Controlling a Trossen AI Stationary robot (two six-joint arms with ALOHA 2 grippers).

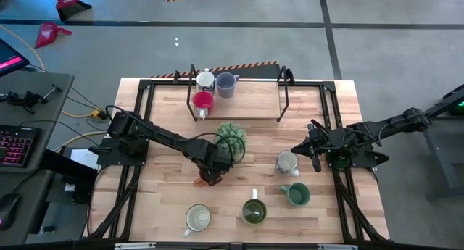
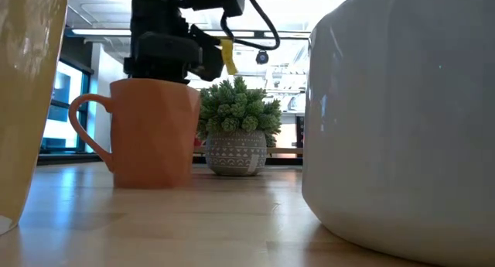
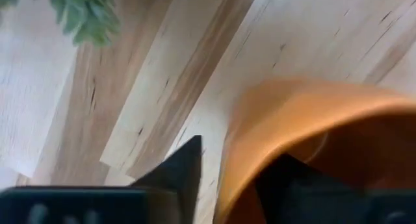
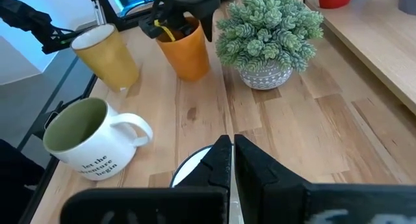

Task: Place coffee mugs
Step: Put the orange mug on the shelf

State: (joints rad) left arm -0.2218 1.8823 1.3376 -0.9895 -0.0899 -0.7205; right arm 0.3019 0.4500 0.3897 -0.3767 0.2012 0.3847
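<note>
1. Orange mug stood upright on the table, just beside the plant, and your left gripper was on it from above.
2. You had 1 left finger outside the mug's wall and the other inside the cup, straddling the rim; whether they pinched the wall yet, you could not tell.
3. From the low view, that mug rested flat on the wood with its handle turned away from the plant.
4. Your right gripper had its fingers pressed together on nothing, hovering just beside the grey mug on the table's right side.
5. You had 3 mugs on the rack at the far edge: a red mug, a white mug and a blue mug.
6. Near the front edge you had a cream mug, a green mug beside it, and a second green mug to the right.
7. Your right wrist view showed a yellow mug just beside the orange mug, apart from it.
</note>
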